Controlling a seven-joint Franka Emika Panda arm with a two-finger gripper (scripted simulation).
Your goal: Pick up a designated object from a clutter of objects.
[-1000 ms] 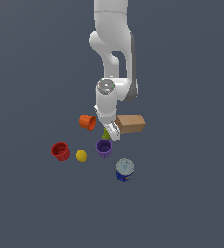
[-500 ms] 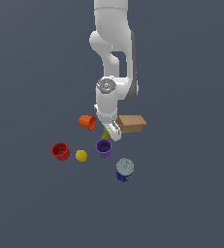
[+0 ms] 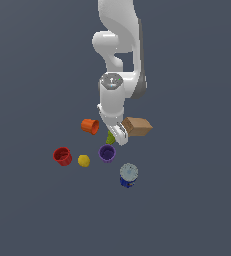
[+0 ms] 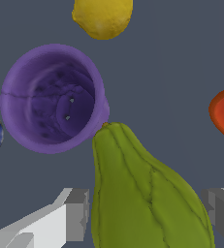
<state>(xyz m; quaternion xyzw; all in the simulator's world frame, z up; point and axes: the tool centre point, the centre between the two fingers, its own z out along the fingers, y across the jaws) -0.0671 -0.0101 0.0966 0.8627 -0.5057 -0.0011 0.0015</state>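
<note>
The designated object (image 4: 142, 193), a ribbed yellow-green elongated item, fills the wrist view between my two grey fingers (image 4: 77, 215), one on each side. Its tip touches the purple cup (image 4: 50, 99). In the exterior view my gripper (image 3: 118, 139) is low over the clutter of objects and covers most of the designated object (image 3: 110, 137), between the purple cup (image 3: 107, 153) and the brown box (image 3: 137, 126). The gripper is closed on the item.
An orange cup (image 3: 90, 126) lies tipped at the exterior view's left of the gripper. A red cup (image 3: 62, 156) and a yellow ball (image 3: 84, 160) sit further left. A blue-and-grey can (image 3: 128, 174) stands beyond the purple cup.
</note>
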